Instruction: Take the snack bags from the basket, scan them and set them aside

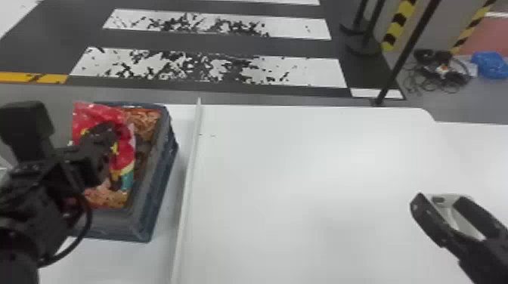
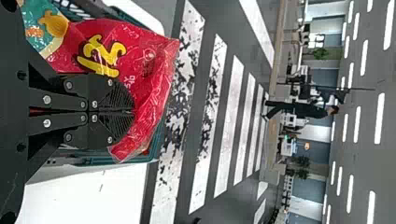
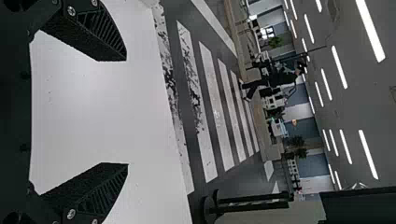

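Beyond the white desk [image 1: 321, 158], worn white stripes [image 1: 317, 71] are crossing the dark floor [image 1: 181, 40], yellow-and-black bands [image 1: 400, 22] are rising near tangled cables [image 1: 431, 81], and, farther off, ceiling lights [image 2: 379, 118] are shining above green plants [image 2: 321, 53].

White table [image 1: 310, 170], raised white strip [image 1: 187, 189] running along it. Dark basket [image 1: 160, 189] sits on table's left part, near strip.

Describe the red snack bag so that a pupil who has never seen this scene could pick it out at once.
On the white table, to the left of the thin raised strip, sits a dark basket. Over it, the left gripper pinches the bag. Unlike the orange-brown packs in the basket, it is bright red with yellow lettering and a teal end.
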{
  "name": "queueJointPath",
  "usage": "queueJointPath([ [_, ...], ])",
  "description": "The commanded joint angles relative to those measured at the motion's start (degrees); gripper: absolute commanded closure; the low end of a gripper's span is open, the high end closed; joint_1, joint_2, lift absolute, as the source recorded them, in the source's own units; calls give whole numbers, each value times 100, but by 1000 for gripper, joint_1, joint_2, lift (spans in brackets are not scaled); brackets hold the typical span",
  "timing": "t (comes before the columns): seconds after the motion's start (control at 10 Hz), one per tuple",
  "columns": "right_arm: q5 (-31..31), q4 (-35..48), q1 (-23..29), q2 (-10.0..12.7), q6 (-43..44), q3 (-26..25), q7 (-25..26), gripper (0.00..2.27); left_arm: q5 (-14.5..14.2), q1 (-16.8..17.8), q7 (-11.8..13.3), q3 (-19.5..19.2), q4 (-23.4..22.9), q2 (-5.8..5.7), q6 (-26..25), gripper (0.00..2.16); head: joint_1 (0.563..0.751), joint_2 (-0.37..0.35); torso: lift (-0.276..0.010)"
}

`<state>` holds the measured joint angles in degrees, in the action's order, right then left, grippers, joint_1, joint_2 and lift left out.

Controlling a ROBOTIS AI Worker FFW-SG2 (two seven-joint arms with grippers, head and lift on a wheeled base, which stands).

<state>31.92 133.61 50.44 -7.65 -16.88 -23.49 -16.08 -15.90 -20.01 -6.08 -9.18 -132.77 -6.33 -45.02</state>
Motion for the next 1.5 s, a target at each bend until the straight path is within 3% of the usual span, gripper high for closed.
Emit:
queueJointPath([
  [0.0, 77, 8, 1, -17, 57, -24, 0, 124, 175, -161, -42, -31, -434, 0, 6, 2152, 695, -48, -75],
  [0.2, 121, 8, 10, -26, 321, -16, 0, 124, 333, -222, -262, -75, -838, -35, 6, 2152, 695, -39, -75],
  [0.4, 130, -45, 19, -26, 690, -7, -27, 124, 588, -222, -596, -40, -917, -105, 481, 2152, 695, -21, -75],
  [0.6, 156, -115, 19, -26, 778, -24, -115, 124, 834, -240, -728, 136, -917, -158, 955, 2155, 695, -3, -75],
  [0.8, 156, -124, 19, -17, 831, -24, -123, 124, 887, -301, -719, 399, -1198, -132, 938, 2152, 695, -17, -75],
  [1.1, 191, -142, 27, -44, 971, -24, -150, 124, 957, -460, -772, 804, -2121, -105, 639, 2155, 695, -78, -75],
  [1.4, 235, -221, 1, -140, 1042, -24, -150, 124, 957, -504, -684, 1586, -2525, -79, 270, 2155, 695, -161, -75],
])
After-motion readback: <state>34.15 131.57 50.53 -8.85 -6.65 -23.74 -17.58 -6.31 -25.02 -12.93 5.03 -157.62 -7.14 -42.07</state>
